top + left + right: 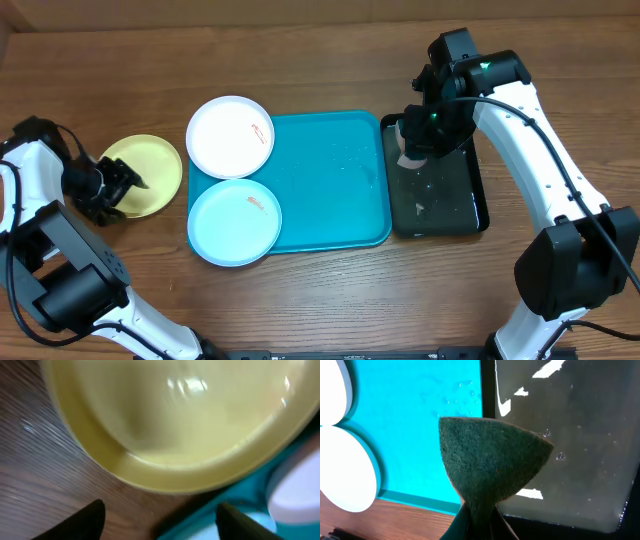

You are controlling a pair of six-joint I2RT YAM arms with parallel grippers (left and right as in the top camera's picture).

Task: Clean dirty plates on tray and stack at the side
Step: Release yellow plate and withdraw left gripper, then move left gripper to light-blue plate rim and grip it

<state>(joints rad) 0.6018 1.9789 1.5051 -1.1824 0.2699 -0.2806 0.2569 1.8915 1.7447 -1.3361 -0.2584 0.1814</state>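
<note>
The white plate (230, 136) and the light blue plate (234, 222), each with a small reddish smear, lie on the left end of the teal tray (335, 180). The pale yellow plate (152, 172) lies on the table left of the tray. My left gripper (118, 186) is open at that plate's left edge; in the left wrist view its fingers (160, 527) are spread with wood and the teal tray's edge between them, just short of the plate's rim (190, 425). My right gripper (416, 142) is shut on a green scouring sponge (492, 465) above the seam between the teal tray (430, 420) and the black tray.
A glossy black tray (440, 200) with water drops lies right of the teal tray, touching it, and also shows in the right wrist view (570, 460). Water drops lie on the teal tray's right part. Bare wooden table (330, 300) surrounds everything.
</note>
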